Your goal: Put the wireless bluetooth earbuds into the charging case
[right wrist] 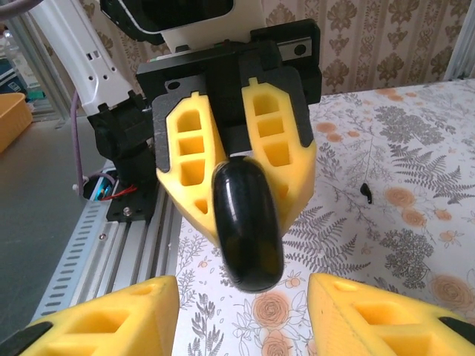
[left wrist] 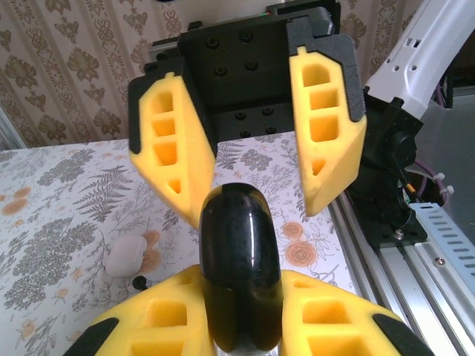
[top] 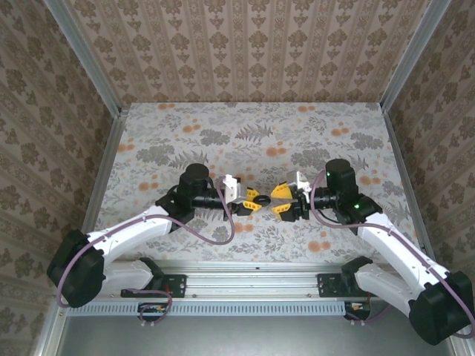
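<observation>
Left fingers (right wrist: 191, 159) clamp the black disc (right wrist: 247, 226) edge-on; right fingers (left wrist: 326, 141) stand apart, facing.

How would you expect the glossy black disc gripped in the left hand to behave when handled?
Probably slippery: the black disc shines with sharp reflections, so it could slide in the left hand. Likely rigid: it shows no dent where gripped. Its rounded edge suggests it might roll if dropped.

White object (glossy), tiny black earbud (left wrist: 139, 282) just beside.
</observation>
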